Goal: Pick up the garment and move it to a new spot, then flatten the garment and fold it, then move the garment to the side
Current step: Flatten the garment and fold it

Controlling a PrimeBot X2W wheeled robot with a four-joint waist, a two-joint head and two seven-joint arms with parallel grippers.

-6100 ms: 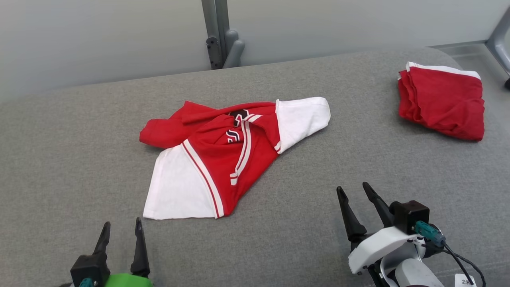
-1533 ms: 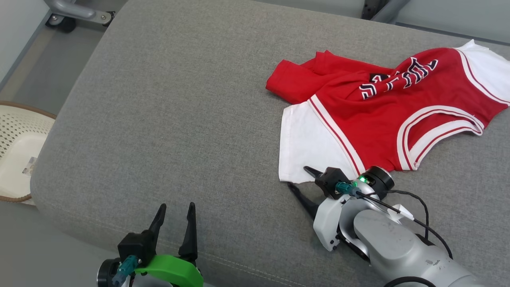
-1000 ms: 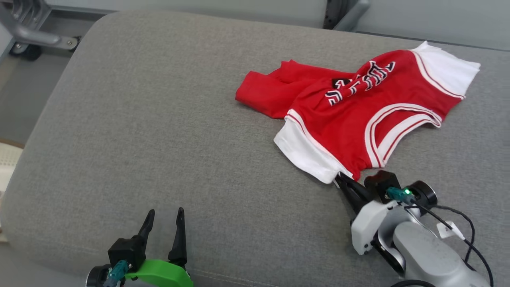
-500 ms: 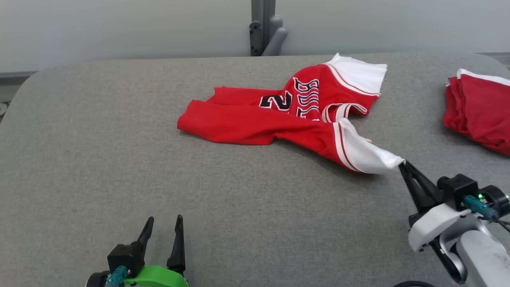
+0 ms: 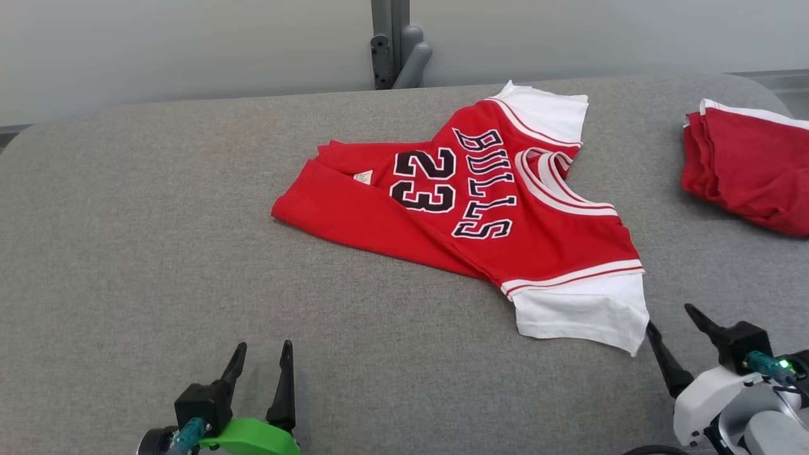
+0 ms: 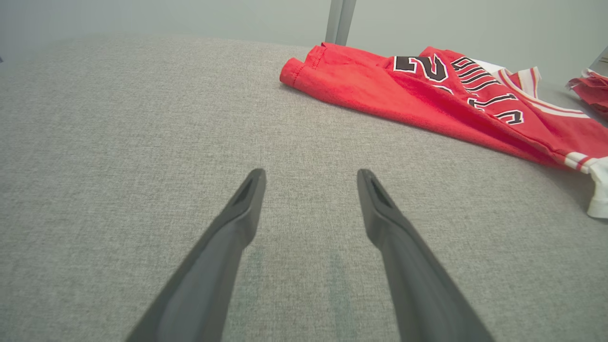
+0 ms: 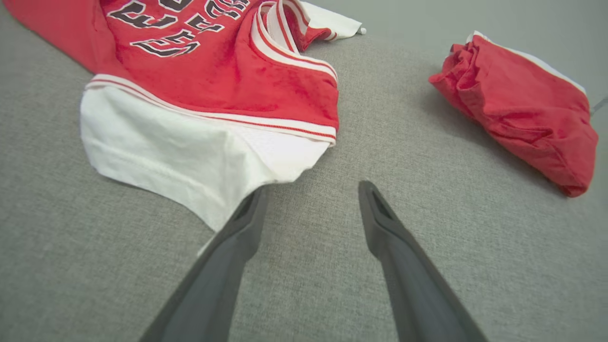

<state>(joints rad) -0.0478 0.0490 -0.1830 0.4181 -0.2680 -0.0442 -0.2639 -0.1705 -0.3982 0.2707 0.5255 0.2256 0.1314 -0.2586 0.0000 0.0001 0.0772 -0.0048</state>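
The garment is a red jersey with white sleeves and black lettering, lying partly spread on the grey cushion; the left wrist view shows the garment at upper right, and the right wrist view shows the garment at upper left. My right gripper stands open at the lower right, just off the near white sleeve's corner; in its own view the right gripper has the sleeve edge against its left finger, nothing between the fingers. My left gripper is open at the lower left, well short of the jersey, as the left gripper over bare cushion.
A second red and white garment, folded, lies at the cushion's far right, also as the folded garment in the right wrist view. A grey post stands behind the cushion against the pale wall.
My right gripper, shut on the white sleeve corner about a second ago, has opened and let it go. The jersey now lies flatter, lettering up. The head camera shifted slightly.
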